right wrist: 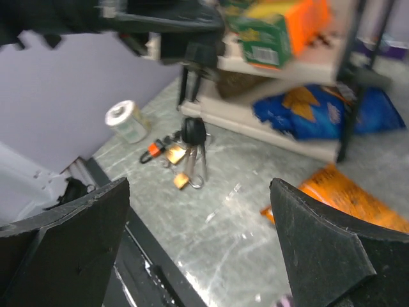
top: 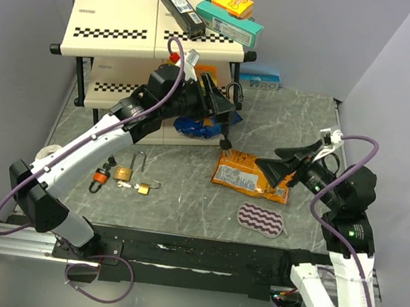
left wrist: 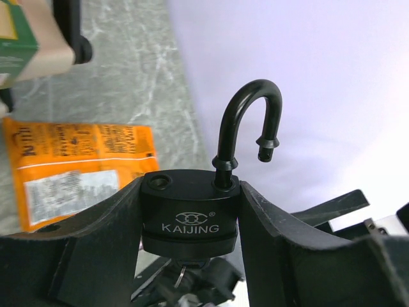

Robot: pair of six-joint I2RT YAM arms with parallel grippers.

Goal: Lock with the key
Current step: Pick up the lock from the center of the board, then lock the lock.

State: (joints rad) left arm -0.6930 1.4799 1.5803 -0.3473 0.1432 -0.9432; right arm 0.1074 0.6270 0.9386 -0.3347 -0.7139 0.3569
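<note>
My left gripper (top: 223,106) is shut on a black KAIJING padlock (left wrist: 190,214) and holds it in the air in front of the shelf. Its shackle (left wrist: 246,121) is up and open, its free end out of the body. A key sits in the bottom of the lock, and a bunch of keys (right wrist: 195,144) hangs from it on a ring; the bunch also shows in the top view (top: 228,136). My right gripper (top: 280,162) is open and empty, to the right of the lock and pointing at it, above an orange bag. In the right wrist view its jaws (right wrist: 198,236) are wide apart.
Two brass padlocks (top: 134,179) and an orange-and-black lock (top: 98,179) lie at the front left. An orange snack bag (top: 252,174) and a striped purple pad (top: 263,220) lie in the middle. A cream shelf (top: 112,26) with boxes stands at the back, with a blue bag (top: 197,127) on its bottom tier. A tape roll (right wrist: 128,121) is at the left.
</note>
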